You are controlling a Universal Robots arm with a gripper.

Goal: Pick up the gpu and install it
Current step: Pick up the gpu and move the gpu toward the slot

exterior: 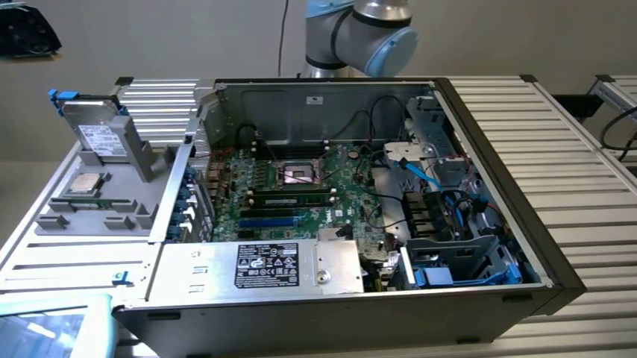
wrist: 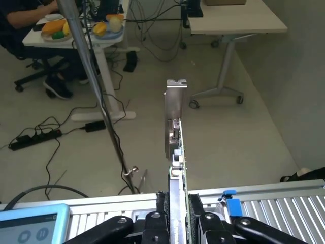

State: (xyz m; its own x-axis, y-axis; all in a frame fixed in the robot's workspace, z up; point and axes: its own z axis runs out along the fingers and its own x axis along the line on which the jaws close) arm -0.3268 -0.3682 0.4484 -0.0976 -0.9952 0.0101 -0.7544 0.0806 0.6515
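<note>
We hold the gpu (wrist: 176, 157) edge-on, jaws partly closed on its board, its silver bracket (wrist: 175, 109) jutting ahead of them, probably so the thin card stays square.

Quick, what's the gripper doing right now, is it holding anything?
The gripper is closed on the gpu, holding the card edge-on between its fingers.

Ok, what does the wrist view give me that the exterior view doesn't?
Wrist: gripper shut on the gpu, held edge-on, bracket pointing away over the floor; a seated person. Exterior: arm, open case, motherboard, upright drive. Both: ribbed table and screen.
</note>
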